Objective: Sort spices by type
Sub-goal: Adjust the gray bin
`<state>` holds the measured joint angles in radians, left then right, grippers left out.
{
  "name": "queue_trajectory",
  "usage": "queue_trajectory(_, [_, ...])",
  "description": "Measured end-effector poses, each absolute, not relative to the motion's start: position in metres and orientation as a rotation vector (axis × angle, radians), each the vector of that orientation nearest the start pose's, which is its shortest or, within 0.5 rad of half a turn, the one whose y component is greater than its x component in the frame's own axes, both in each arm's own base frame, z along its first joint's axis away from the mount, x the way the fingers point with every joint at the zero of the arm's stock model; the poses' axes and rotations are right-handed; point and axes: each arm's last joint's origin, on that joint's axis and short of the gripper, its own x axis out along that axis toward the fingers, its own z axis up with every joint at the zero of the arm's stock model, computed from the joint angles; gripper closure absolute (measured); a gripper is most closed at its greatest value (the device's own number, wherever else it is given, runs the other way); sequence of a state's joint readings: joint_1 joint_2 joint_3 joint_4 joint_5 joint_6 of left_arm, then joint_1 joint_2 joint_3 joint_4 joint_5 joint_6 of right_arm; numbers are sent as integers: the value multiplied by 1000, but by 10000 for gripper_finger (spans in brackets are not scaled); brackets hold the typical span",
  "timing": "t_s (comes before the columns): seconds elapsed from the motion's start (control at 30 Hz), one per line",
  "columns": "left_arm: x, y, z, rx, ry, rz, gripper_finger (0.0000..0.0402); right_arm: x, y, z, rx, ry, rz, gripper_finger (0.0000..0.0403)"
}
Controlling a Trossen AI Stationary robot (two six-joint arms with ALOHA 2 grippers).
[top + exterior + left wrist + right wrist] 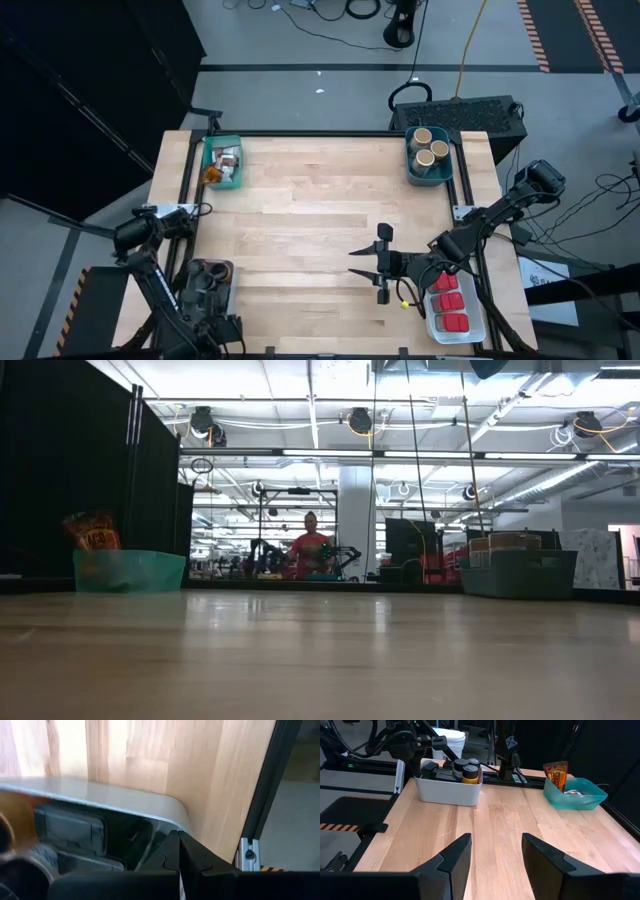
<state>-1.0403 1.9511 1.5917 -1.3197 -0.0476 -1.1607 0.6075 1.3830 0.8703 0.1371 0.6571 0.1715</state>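
Note:
The spices lie sorted in four bins. Tan cylinders [430, 148] stand in a teal bin [412, 170] at the far right. Printed packets [226, 160] fill a teal bin [576, 795] at the far left. Red tins [452, 305] sit in a clear-white bin [436, 330] at the near right. Dark jars [465, 770] stand in a white bin [449, 792] at the near left. My left gripper [179, 857] hangs shut, pointing down over that bin's rim [115, 797], holding nothing. My right gripper [362, 265] stands open above bare table, near the red tins.
Black rails [190, 170] frame the table's left, far and right sides. The wide middle of the wooden table [320, 210] is bare. In the low view a person [308, 550] shows far off in the room behind.

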Motion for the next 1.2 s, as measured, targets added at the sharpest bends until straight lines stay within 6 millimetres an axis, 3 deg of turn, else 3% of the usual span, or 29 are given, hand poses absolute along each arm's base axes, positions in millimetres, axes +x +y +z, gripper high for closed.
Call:
queue_trajectory(0.27, [194, -300, 223, 10, 1579, 181, 402, 255, 156, 262, -52, 297, -75, 243])
queue_trajectory(0.5, [184, -299, 224, 3, 1723, 188, 402, 255, 156, 262, -52, 297, -75, 243])
queue_trajectory(0.73, [182, -296, 245, 60, 1750, 210, 402, 255, 156, 262, -52, 297, -75, 243])
queue_trajectory(0.93, [205, -290, 257, 121, 1554, 178, 402, 255, 156, 262, -52, 297, -75, 243])
queue_trajectory(1.2, [246, -281, 234, 57, 1422, 46, 402, 255, 155, 262, -43, 296, -77, 243])
